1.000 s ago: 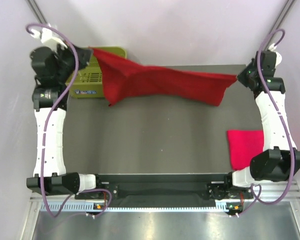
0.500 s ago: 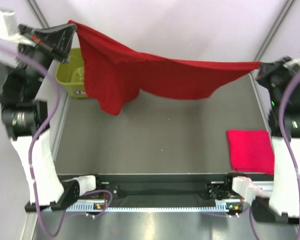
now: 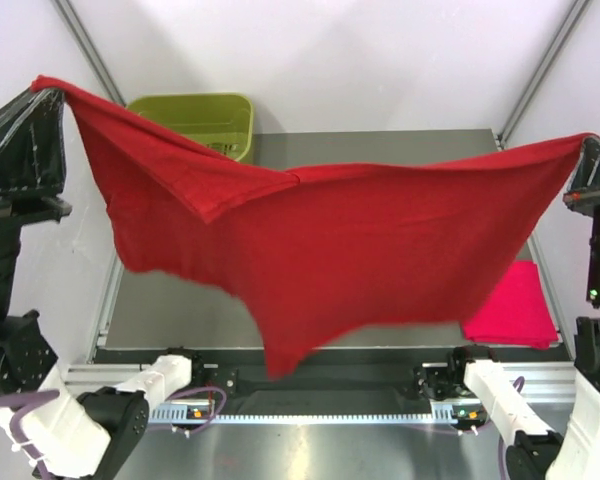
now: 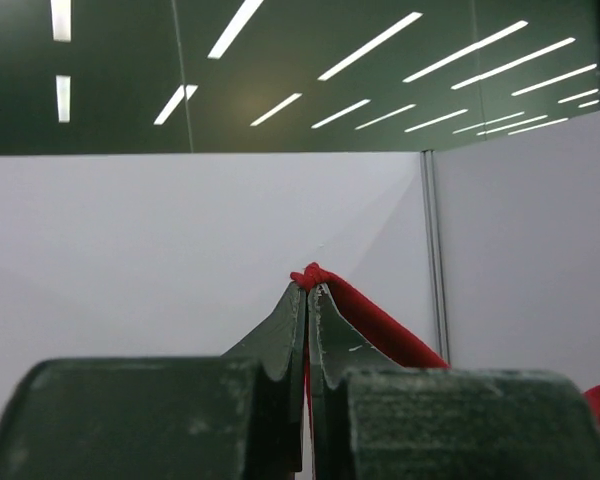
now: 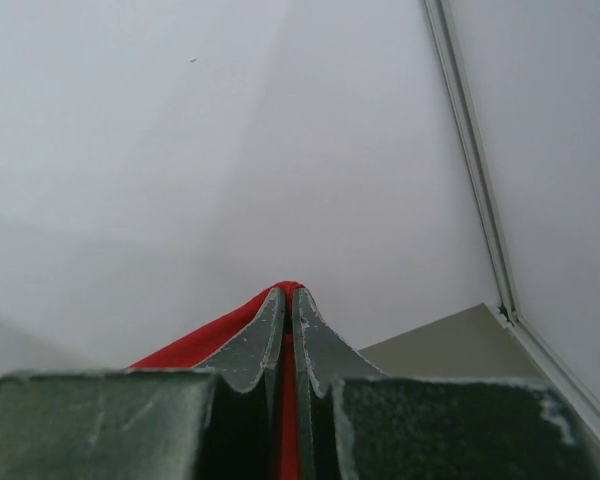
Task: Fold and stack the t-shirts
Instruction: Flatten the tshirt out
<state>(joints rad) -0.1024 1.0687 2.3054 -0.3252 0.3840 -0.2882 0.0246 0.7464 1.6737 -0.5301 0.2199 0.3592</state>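
The deep red t-shirt (image 3: 330,240) hangs stretched wide in the air between both grippers, high above the table, its lower edge sagging toward the near side. My left gripper (image 3: 42,92) is shut on its left corner; the cloth shows pinched between the jaws in the left wrist view (image 4: 315,276). My right gripper (image 3: 586,142) is shut on its right corner, which also shows in the right wrist view (image 5: 285,290). The brighter pinkish red t-shirt (image 3: 520,310) lies folded flat on the table at the near right, partly hidden by the hanging shirt.
An olive-green plastic basket (image 3: 205,115) stands at the table's far left corner. The grey table (image 3: 160,310) is mostly hidden under the shirt. White walls enclose the sides and back.
Both grippers have risen much higher and toward the camera, lifting the deep red shirt with them and spreading it wide; it now hangs over most of the table.
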